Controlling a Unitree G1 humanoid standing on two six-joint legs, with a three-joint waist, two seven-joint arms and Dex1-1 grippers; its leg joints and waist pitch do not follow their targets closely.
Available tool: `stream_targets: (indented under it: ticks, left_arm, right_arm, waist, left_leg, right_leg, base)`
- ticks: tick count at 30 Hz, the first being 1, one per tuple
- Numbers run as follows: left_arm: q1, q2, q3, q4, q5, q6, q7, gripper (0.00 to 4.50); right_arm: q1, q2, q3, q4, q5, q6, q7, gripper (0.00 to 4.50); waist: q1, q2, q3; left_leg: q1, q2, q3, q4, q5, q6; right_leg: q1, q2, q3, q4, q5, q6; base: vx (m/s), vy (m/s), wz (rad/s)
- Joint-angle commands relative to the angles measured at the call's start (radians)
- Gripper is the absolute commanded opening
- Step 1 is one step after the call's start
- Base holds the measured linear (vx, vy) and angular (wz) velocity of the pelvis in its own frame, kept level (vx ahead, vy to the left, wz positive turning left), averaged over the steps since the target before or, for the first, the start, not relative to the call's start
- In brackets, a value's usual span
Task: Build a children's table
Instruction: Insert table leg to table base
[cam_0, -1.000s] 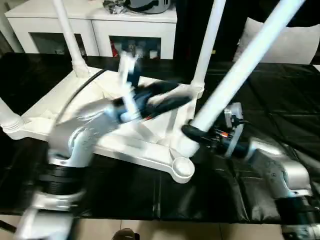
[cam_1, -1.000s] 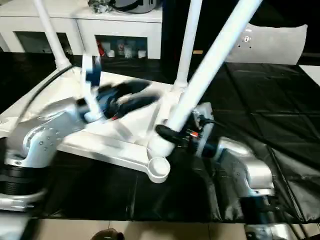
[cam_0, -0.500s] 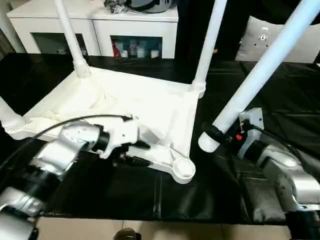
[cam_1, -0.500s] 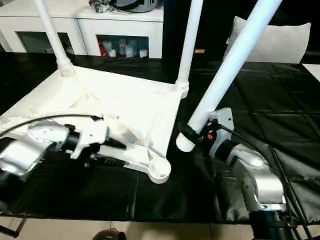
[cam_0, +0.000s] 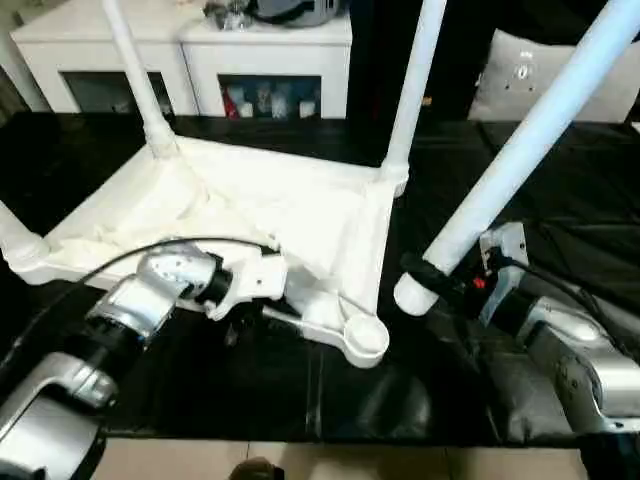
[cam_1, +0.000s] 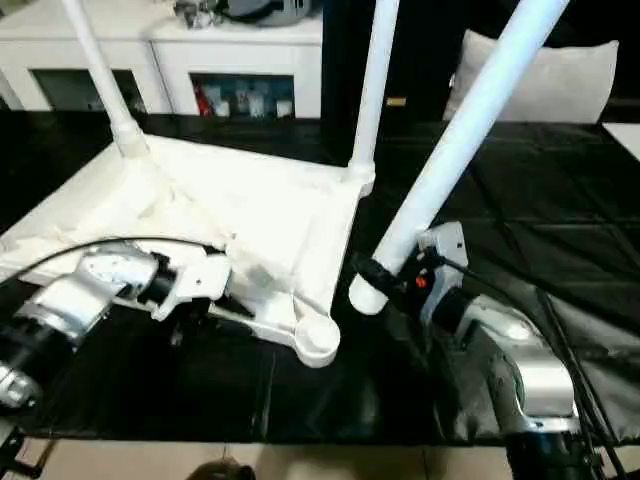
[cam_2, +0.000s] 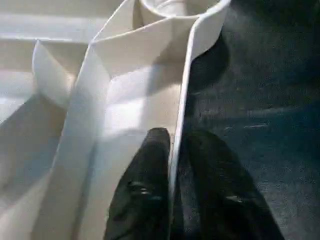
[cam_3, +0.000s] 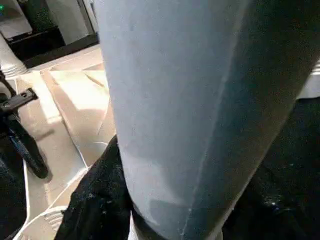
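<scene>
small white plastic table top (cam_0: 270, 215) upside down on black-covered surface (cam_0: 560, 180), three legs up | left gripper (cam_2: 172, 150) pinched on near rim | right gripper (cam_0: 425, 272) clamped on loose tapered white leg (cam_0: 520, 140), tilted up-right, thick end beside empty near corner socket (cam_0: 364, 337)

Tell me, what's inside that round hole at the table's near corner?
Nothing: the corner socket is empty, with no leg in it. Its bottom is visible. The last leg is beside it in the right end effector.
</scene>
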Motion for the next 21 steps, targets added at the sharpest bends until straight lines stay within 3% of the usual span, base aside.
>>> stream_targets:
  ticks: [1, 7, 12, 14, 19, 21]
  left_arm:
    - [-0.024, -0.015, -0.002, 0.04, 0.022, -0.009, 0.022, 0.5]
    - [-0.031, -0.04, 0.021, 0.073, 0.03, 0.078, 0.078, 0.09]
    - [0.006, -0.127, 0.105, 0.016, -0.052, 0.36, 0.184, 0.0]
    - [0.032, -0.152, 0.119, -0.033, -0.07, 0.438, 0.219, 0.0]
    - [0.101, -0.175, 0.105, -0.118, -0.042, 0.406, 0.264, 0.0]
    - [0.136, -0.173, 0.095, -0.157, -0.026, 0.353, 0.255, 0.0]
  right_arm:
    - [0.004, -0.012, 0.002, -0.043, 0.004, 0.004, -0.002, 1.89]
    - [-0.002, -0.011, 0.014, -0.051, 0.003, 0.011, 0.0, 1.89]
    - [-0.03, -0.014, 0.024, -0.051, 0.002, 0.021, 0.008, 1.89]
    - [-0.045, -0.015, 0.024, -0.047, 0.002, 0.023, 0.009, 1.89]
    - [-0.061, -0.022, 0.031, -0.041, -0.001, 0.022, 0.018, 1.89]
    - [-0.062, -0.026, 0.042, -0.038, -0.008, 0.022, 0.025, 1.89]
  waist:
    - [0.0, 0.002, -0.071]
    - [0.001, -0.004, -0.069]
    - [-0.005, -0.01, -0.069]
    - [-0.015, -0.014, -0.069]
    - [-0.025, -0.018, -0.069]
    - [-0.024, -0.015, -0.064]
  left_leg:
    - [0.024, 0.054, -0.016, -0.071, -0.208, -0.023]
    - [0.025, 0.056, -0.014, -0.072, -0.201, -0.012]
    - [0.019, 0.053, -0.012, -0.068, -0.173, 0.002]
    - [0.015, 0.05, -0.012, -0.064, -0.143, 0.023]
    - [0.012, 0.051, -0.011, -0.062, -0.126, 0.047]
    - [0.016, 0.05, -0.01, -0.065, -0.16, 0.042]
  right_leg:
    - [0.037, -0.09, 0.043, -0.07, -0.06, -0.223]
    - [0.037, -0.093, 0.043, -0.07, -0.082, -0.227]
    - [0.042, -0.096, 0.043, -0.069, -0.078, -0.24]
    - [0.043, -0.092, 0.041, -0.07, -0.05, -0.249]
    - [0.046, -0.091, 0.041, -0.073, -0.045, -0.24]
    - [0.04, -0.087, 0.041, -0.084, -0.139, -0.215]
  base:
    - [0.0, 0.0, 0.0]
    - [0.0, 0.0, 0.0]
    - [0.0, 0.0, 0.0]
    - [0.0, 0.0, 0.0]
    - [0.0, 0.0, 0.0]
    - [0.0, 0.0, 0.0]
